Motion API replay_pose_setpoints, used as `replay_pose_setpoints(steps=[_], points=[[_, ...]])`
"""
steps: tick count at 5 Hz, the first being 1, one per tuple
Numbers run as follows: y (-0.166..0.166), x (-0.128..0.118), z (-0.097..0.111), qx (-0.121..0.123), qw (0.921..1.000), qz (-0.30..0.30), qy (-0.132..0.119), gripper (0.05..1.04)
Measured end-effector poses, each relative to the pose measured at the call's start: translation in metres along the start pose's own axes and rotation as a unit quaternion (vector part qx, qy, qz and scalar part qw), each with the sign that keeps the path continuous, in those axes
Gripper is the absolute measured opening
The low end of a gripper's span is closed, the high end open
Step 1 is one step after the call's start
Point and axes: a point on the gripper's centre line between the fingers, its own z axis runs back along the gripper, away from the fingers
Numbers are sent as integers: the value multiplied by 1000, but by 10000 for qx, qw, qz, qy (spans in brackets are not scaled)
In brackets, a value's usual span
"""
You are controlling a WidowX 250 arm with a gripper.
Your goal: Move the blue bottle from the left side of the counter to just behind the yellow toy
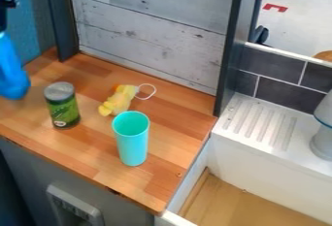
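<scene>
Evidently, the black gripper (4, 24) is placed far to the left of the turquoise cup (133, 145) and farther back, at the view's left edge. Directly beneath it, a smooth, bright blue thing (11, 70) with a rounded lower end is seen, well apart from the cup on that same side. Whether the claw is spread or pressed together cannot be told, nor can it be made out whether the blue thing is gripped.

The cup is stood upright, its open mouth turned up, on the wooden counter (158, 181). Just behind it and slightly to its left, a yellow toy (119, 100) is laid, with a thin white loop (154, 92) stretched out on the toy's right. To the cup's left and a little farther back, a green can (63, 111) with a grey top is set upright. Well behind the cup, the counter is bordered by a pale wood-grain panel (149, 31), framed by dark posts. To the cup's right, past the counter's edge, a ribbed white ledge (262, 123) is seen, by which a grey vessel (322, 140) is partly cut off by the view's edge.
</scene>
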Motion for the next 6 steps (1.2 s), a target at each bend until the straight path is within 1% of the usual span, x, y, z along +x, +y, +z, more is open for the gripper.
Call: replay_pose_setpoints(steps=[1,2,4,5,6], points=[[-22,11,17,51,9967,-801,-132,437],[-35,25,26,58,9858,-1639,-346,437],[-63,47,6,-61,9792,-1994,-378,437],[-76,55,-10,-198,9781,-2059,-243,437],[-93,60,-12,-214,9759,-2142,-364,437]])
